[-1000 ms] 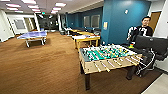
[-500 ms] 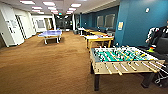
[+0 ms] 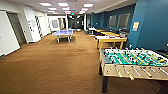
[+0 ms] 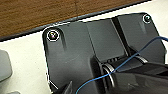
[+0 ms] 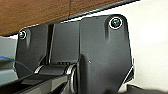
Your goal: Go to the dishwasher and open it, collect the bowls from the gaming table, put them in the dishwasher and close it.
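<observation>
A gaming table point(image 3: 111, 39) with a pale top and yellow-wood sides stands along the blue wall at the right, past the green-field foosball table point(image 3: 132, 60). Something small lies on its top, too blurred to tell as bowls. The dishwasher is out of view. Both wrist views look down on the robot's own dark plate, with brown floor point(image 4: 37, 15) beyond it in the left wrist view and brown floor point(image 5: 32, 12) in the right wrist view.
Brown carpet point(image 3: 50, 65) stretches wide ahead and to the left. The foosball table is close at the right, its rods sticking out toward me. A blue ping-pong table point(image 3: 63, 32) stands far ahead. More yellow tables point(image 3: 108, 33) line the blue wall. White walls and doors run along the left.
The whole head view has shifted, so the camera moved. The foosball table now sits nearer and further right in the picture. The person seen at the right earlier is out of frame.
</observation>
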`<state>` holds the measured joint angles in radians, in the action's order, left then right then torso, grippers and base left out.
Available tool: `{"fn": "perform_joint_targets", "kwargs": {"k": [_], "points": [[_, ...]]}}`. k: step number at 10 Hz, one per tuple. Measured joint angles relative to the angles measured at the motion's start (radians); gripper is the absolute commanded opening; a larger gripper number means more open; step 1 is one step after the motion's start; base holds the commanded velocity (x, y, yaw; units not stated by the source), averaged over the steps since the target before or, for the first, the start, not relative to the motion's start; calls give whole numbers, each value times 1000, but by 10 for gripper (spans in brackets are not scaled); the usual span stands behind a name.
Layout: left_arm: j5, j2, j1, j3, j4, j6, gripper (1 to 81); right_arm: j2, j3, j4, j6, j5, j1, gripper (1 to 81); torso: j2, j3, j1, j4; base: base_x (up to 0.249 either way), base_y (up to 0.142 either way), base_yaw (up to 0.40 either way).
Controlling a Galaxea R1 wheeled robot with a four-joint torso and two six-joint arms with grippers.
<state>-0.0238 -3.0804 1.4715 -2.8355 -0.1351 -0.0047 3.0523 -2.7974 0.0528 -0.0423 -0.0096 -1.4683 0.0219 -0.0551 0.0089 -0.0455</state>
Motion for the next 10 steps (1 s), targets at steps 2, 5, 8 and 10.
{"fn": "perform_joint_targets", "kwargs": {"k": [2,5,8,10], "points": [[0,0,0,0,0,0,811,0,0,0,0,-1,-3,811,0,0,0,0,0,0,0],[0,0,-2,0,0,-4,811,0,0,0,0,-1,-5,811,0,0,0,0,0,0,-68],[-3,3,-2,0,1,-11,811,-4,0,0,0,0,-6,811,0,0,0,0,0,0,0],[-3,8,-3,0,1,-13,811,-5,0,0,0,0,-5,811,0,0,0,0,0,0,0]]}}
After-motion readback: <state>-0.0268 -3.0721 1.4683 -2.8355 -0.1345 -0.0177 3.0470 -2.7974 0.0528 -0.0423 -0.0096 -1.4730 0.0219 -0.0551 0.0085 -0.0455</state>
